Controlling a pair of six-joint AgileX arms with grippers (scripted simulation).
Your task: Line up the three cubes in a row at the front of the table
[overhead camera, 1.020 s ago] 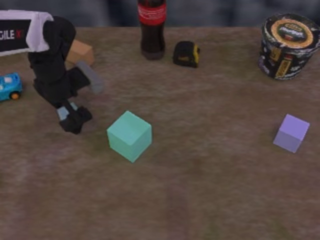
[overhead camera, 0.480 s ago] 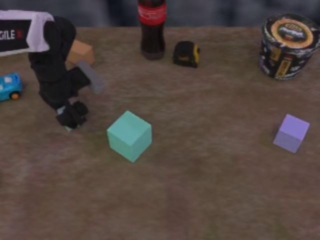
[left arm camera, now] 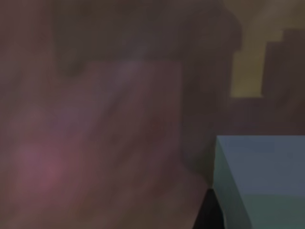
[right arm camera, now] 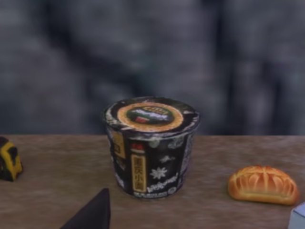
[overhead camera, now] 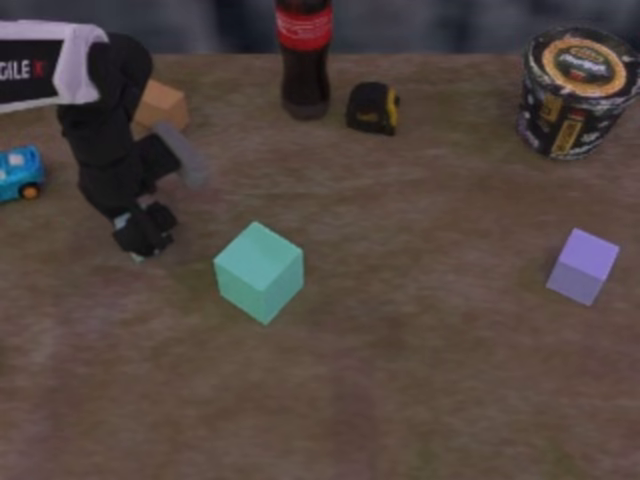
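Left gripper low over the table at left, fingers' state not discernible. Teal cube just beside, lavender cube near the right edge. Wide bare front strip. Right arm out of sight.

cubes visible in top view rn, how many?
3: large teal cube left of centre; lavender cube near the right edge. The small pale teal one is partly hidden under the left gripper.

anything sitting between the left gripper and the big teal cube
Nothing visible does. In the top view the left gripper hangs just left of the large teal cube, with only bare table in the gap between them. The tan block and toy car lie farther back, off that line.
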